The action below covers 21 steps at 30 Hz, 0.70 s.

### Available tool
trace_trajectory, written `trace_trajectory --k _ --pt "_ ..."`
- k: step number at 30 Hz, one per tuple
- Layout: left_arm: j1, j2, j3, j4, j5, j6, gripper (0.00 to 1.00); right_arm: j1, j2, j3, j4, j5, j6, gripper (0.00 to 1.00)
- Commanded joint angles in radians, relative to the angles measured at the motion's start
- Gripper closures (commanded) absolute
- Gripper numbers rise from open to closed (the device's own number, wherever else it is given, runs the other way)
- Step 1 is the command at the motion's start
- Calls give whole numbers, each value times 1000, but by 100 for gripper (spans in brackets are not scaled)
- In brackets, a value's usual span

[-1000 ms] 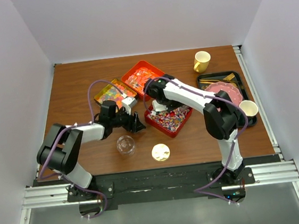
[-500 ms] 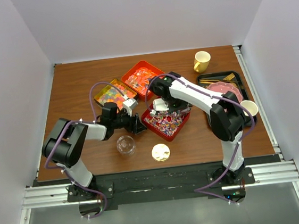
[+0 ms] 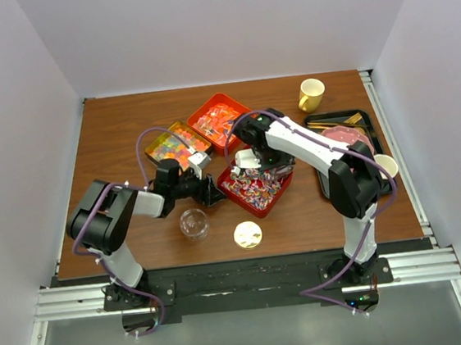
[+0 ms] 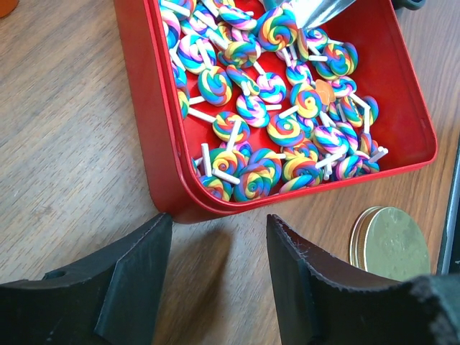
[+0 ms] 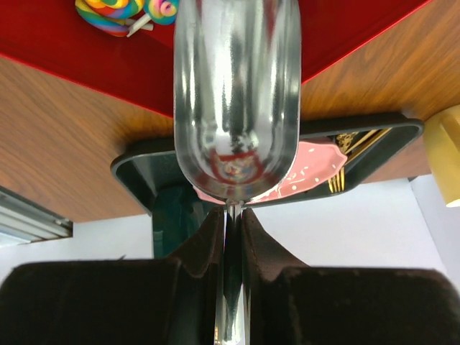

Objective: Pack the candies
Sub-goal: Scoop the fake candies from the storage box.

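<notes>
Swirled rainbow lollipop candies (image 4: 277,129) fill a red tray (image 3: 276,193) at mid-table. My left gripper (image 3: 212,192) is open and low on the table, with the tray's near-left corner (image 4: 180,208) just ahead of its fingertips (image 4: 219,230). My right gripper (image 3: 250,160) is shut on the handle of a shiny metal scoop (image 5: 236,93), held over the tray's far side. The scoop's tip shows above the candies in the left wrist view (image 4: 316,8). No candy shows on the scoop face I see. Two lollipops (image 5: 122,11) lie beside it.
A second red tray of wrapped candies (image 3: 221,117) and a yellow tray of gummies (image 3: 176,143) sit behind. A clear glass jar (image 3: 194,223) and a round gold lid (image 3: 248,235) sit in front. At the right are a black tray (image 3: 328,188) with a pink plate (image 3: 338,138), a yellow mug (image 3: 311,94) and a cup (image 3: 384,166).
My right gripper has turned a little, keeping the scoop over the tray. The lollipop tray has slid a little towards my left gripper, which has barely moved.
</notes>
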<state>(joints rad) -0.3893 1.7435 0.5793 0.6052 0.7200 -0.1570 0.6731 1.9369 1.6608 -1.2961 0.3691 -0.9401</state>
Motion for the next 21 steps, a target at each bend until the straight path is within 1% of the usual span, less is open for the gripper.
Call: trace_trajectory --k 1,2,3,5,6,10,14,18,21 --pt "-14 16 -1 62 53 -13 41 23 62 56 75 -250 -31 100" --pt "-14 13 -1 58 53 -9 41 23 69 77 51 -189 -31 100" --pt "-16 13 1 53 52 0 41 25 83 130 17 -158 -32 100" --pt "-13 13 5 39 49 4 41 25 105 169 -51 -115 -38 100" --pt "-13 14 8 33 44 5 41 23 106 181 -60 -48 -48 100" --pt "-11 10 13 18 35 1 41 25 126 198 -138 48 -91 100" --pt "-11 5 8 18 36 2 41 29 123 175 -137 100 -114 100" --pt "-11 -1 5 16 38 7 41 37 123 198 -147 120 -111 100" --pt "-11 1 5 16 38 7 41 39 99 148 -115 178 -140 100"
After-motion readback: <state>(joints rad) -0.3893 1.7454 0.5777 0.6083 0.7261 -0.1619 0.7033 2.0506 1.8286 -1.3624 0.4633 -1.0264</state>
